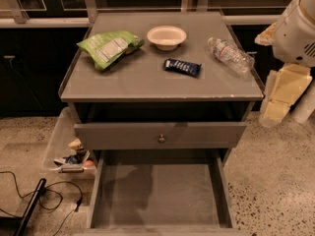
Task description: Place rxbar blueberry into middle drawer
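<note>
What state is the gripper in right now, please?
Gripper: right of the cabinet top; it is open. The rxbar blueberry lies on that top.

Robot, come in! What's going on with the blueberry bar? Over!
Pincer beside cabinet's right edge, clear of the bar. Rxbar blueberry flat on cabinet top. Middle drawer open, floor bare. Water bottle lies right of bar, apart.

The middle drawer (162, 195) looks matt wood, the rxbar blueberry (182, 67) wrapper glossy, the gripper (276, 109) at right matt plastic.
</note>
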You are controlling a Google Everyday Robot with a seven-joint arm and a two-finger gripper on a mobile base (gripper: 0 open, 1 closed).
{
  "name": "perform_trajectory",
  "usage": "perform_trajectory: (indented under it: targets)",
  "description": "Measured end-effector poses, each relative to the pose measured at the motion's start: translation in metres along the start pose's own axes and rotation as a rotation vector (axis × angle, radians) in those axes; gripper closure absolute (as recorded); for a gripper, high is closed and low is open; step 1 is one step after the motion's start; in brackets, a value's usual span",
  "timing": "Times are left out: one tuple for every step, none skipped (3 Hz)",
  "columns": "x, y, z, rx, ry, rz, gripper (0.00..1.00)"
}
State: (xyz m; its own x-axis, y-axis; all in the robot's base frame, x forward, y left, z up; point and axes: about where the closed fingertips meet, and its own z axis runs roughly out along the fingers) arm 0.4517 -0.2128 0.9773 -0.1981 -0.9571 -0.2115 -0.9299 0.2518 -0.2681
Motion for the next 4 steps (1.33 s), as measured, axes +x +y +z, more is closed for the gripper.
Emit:
perform_trajectory:
  targets:
    - [-0.008, -0.028, 0.009, 0.009, -0.038, -0.005, 0.0]
    - [-0.017, -0.067, 0.023, 0.038, -0.092, -0.024, 0.0]
    - [-0.028, -0.109, 0.044, 0.065, -0.154, -0.036, 0.0]
    - [-0.028, -0.109, 0.044, 0.065, -0.154, -0.036, 0.0]
